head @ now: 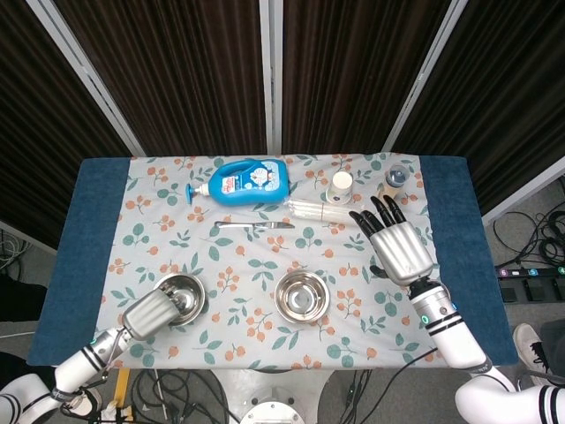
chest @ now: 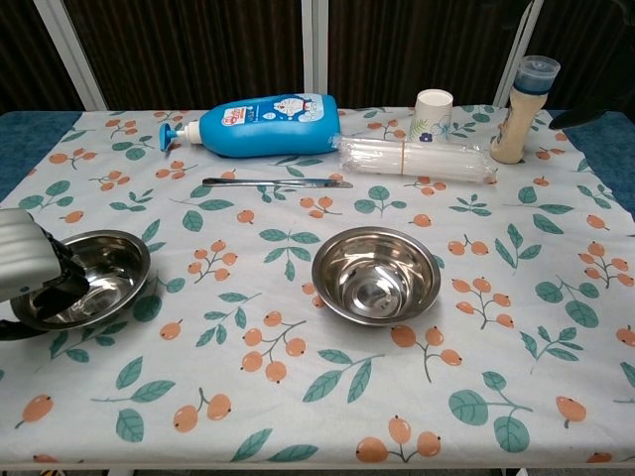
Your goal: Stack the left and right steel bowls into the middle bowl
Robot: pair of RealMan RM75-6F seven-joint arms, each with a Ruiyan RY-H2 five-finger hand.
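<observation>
A steel bowl [head: 184, 293] [chest: 99, 276] sits at the table's front left. My left hand [head: 148, 312] [chest: 28, 264] grips its near-left rim, fingers curled inside the bowl. The middle steel bowl [head: 302, 296] [chest: 377, 275] stands alone on the flowered cloth, about a bowl's width to the right of the held one. My right hand [head: 400, 251] hovers open at the right side, fingers spread and pointing toward the far edge, holding nothing. No separate third bowl shows in either view.
Along the back lie a blue pump bottle [head: 252, 181] [chest: 263, 124], a metal knife [head: 252, 226] [chest: 278, 182], a wrapped bundle of sticks [head: 316, 211] [chest: 417, 159], a paper cup [head: 341, 186] [chest: 433, 111] and a capped shaker [head: 395, 180] [chest: 521, 99].
</observation>
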